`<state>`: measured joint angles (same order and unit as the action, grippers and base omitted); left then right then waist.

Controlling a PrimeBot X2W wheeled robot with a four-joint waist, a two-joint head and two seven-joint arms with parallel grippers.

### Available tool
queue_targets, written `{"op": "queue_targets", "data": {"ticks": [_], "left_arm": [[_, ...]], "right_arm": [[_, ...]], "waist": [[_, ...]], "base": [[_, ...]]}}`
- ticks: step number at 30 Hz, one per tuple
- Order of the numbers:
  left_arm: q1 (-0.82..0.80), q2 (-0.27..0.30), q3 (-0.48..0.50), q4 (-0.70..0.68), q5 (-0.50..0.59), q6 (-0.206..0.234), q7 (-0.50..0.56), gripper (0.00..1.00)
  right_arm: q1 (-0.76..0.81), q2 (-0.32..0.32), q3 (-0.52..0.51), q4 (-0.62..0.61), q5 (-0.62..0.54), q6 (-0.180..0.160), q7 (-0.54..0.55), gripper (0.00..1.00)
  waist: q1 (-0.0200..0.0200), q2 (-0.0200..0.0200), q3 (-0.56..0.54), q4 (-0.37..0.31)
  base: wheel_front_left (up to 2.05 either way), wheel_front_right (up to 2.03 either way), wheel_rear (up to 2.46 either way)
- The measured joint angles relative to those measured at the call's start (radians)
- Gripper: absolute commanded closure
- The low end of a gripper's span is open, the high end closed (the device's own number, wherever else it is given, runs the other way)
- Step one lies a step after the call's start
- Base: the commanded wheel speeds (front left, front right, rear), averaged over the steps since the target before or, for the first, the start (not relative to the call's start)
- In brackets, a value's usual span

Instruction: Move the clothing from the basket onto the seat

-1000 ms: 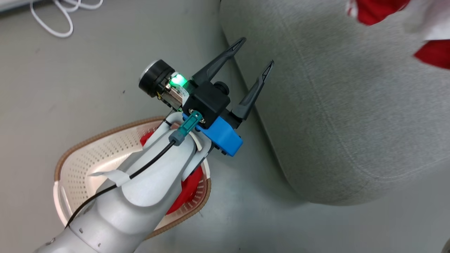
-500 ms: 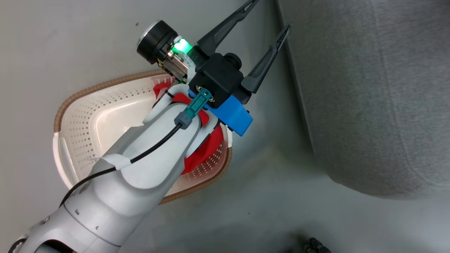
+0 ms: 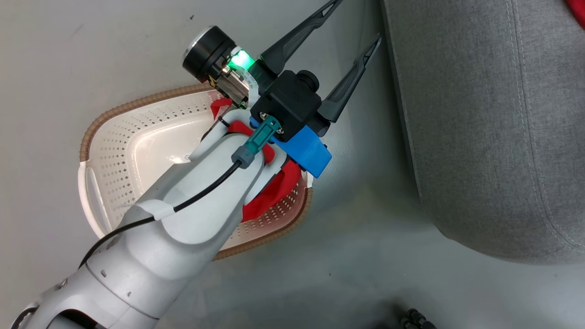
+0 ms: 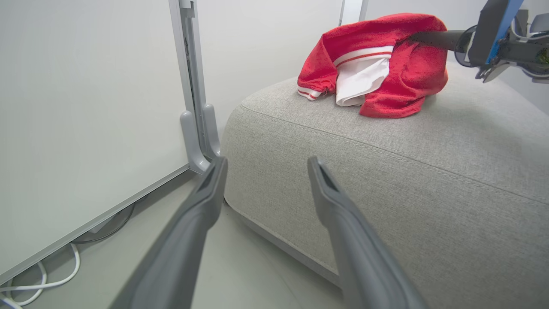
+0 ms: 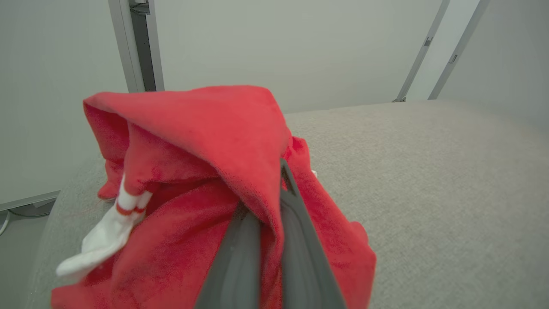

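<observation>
A red garment [image 3: 274, 194] lies in the cream perforated basket [image 3: 137, 137] on the floor, mostly hidden under my left forearm. My left gripper [image 3: 354, 23] is open and empty, held above the floor just past the basket's rim, fingers pointing at the grey seat [image 3: 480, 137]. In the left wrist view its open fingers [image 4: 266, 163] frame the seat's edge [image 4: 407, 171]. A second red and white garment [image 4: 377, 73] rests on the seat. My right gripper [image 5: 274, 189] is shut on this garment [image 5: 193, 171], whose fabric drapes over the fingers. The right gripper [image 4: 429, 37] reaches in from the right.
A white wall panel with a grey post [image 4: 195, 107] stands beside the seat. A white cable [image 4: 43, 281] lies on the floor below it. A narrow strip of grey floor [image 3: 365, 205] separates basket and seat. A dark object [image 3: 413, 317] sits at the bottom edge.
The head view has shifted, so basket and seat sit differently in it. Against the basket my left arm has moved lower and a little sideways, and its gripper stays open.
</observation>
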<state>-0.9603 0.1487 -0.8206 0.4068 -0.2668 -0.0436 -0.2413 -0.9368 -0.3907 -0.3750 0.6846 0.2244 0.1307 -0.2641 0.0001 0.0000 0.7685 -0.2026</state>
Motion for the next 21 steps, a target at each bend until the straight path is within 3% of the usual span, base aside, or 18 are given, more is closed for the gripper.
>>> {"op": "queue_targets", "data": {"ticks": [2, 3, 4, 5, 11, 21], "left_arm": [[0.000, -0.001, -0.002, 0.002, -0.005, 0.000, -0.003, 0.00], [0.000, -0.001, -0.002, 0.003, -0.005, 0.000, -0.003, 0.00], [0.000, -0.001, -0.002, 0.005, -0.005, 0.000, -0.006, 0.00], [0.000, 0.000, -0.002, 0.008, -0.006, 0.000, -0.007, 0.00], [0.027, 0.005, 0.005, 0.021, -0.022, 0.008, -0.013, 0.00], [0.163, 0.002, 0.085, -0.008, -0.063, 0.033, -0.021, 0.00]], "right_arm": [[0.019, 0.000, 0.004, 0.029, 0.009, 0.000, 0.000, 1.00], [0.026, 0.000, 0.006, 0.037, 0.013, 0.000, 0.000, 0.95], [0.030, 0.000, 0.008, 0.041, 0.018, 0.000, 0.000, 0.53], [0.032, 0.001, 0.012, 0.041, 0.019, 0.000, 0.000, 0.00], [0.102, 0.016, 0.010, 0.001, 0.012, 0.000, 0.000, 0.00], [0.332, 0.093, 0.015, -0.227, -0.042, 0.000, 0.000, 0.00]], "waist": [[0.0000, 0.0000, -0.005, 0.000], [-0.0001, 0.0000, -0.007, 0.000], [0.0000, 0.0000, -0.010, -0.001], [0.0000, 0.0000, -0.014, -0.002], [0.0000, 0.0000, -0.063, -0.008], [-0.0002, 0.0000, -0.217, -0.002]], "base": [[0.00, 0.00, 0.00], [0.00, 0.00, 0.00], [0.00, 0.00, 0.00], [0.00, 0.00, 0.00], [0.00, 0.00, 0.00], [0.00, 0.00, 0.00]]}}
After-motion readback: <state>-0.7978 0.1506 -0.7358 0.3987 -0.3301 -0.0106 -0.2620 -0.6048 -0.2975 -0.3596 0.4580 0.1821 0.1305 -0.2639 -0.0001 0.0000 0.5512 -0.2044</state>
